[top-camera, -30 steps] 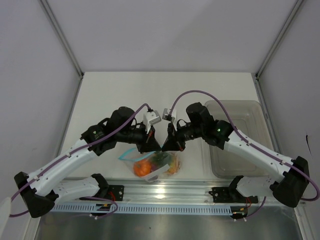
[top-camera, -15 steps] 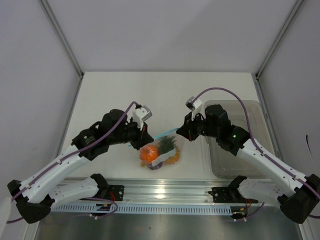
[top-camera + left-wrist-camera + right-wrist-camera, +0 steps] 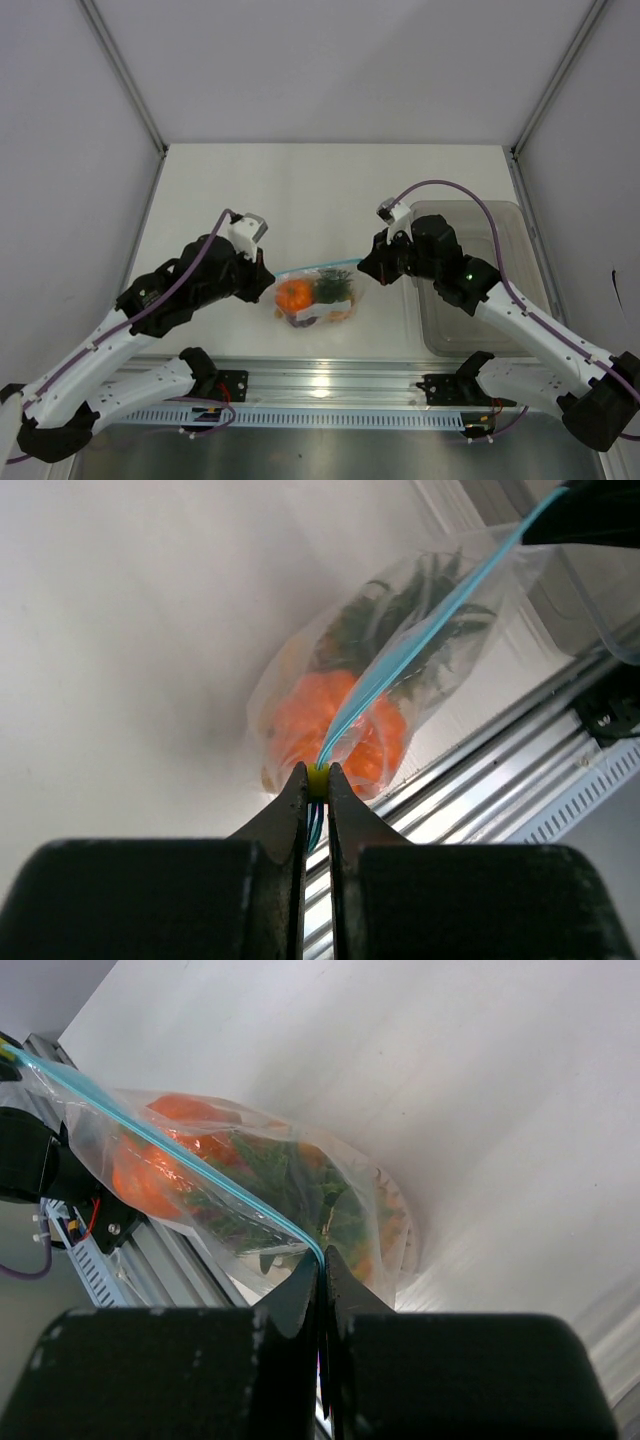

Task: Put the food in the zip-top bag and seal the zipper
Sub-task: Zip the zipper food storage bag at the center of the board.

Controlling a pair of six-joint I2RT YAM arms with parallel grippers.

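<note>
The zip-top bag [image 3: 318, 300] is thin clear plastic, glossy and crinkled, with soft highlights along its folds. Its zipper [image 3: 420, 630] is a smooth teal plastic strip. Through the film, the food [image 3: 295, 720] looks like moulded plastic: the orange piece is lumpy with a slight sheen, and the dark green pineapple crown is spiky and matt. The fingers [image 3: 285, 815] of my left gripper [image 3: 317, 777] and of my right gripper [image 3: 322, 1257] are smooth, matt black plastic. The table [image 3: 300, 190] is smooth, matt white. The bin [image 3: 512, 235] is grey translucent plastic, faintly glossy. The rail [image 3: 330, 380] is bright brushed metal. My left arm [image 3: 110, 340] and right arm [image 3: 530, 325] have glossy white shells and matt black joints, and carry a purple rubbery cable [image 3: 430, 182].
</note>
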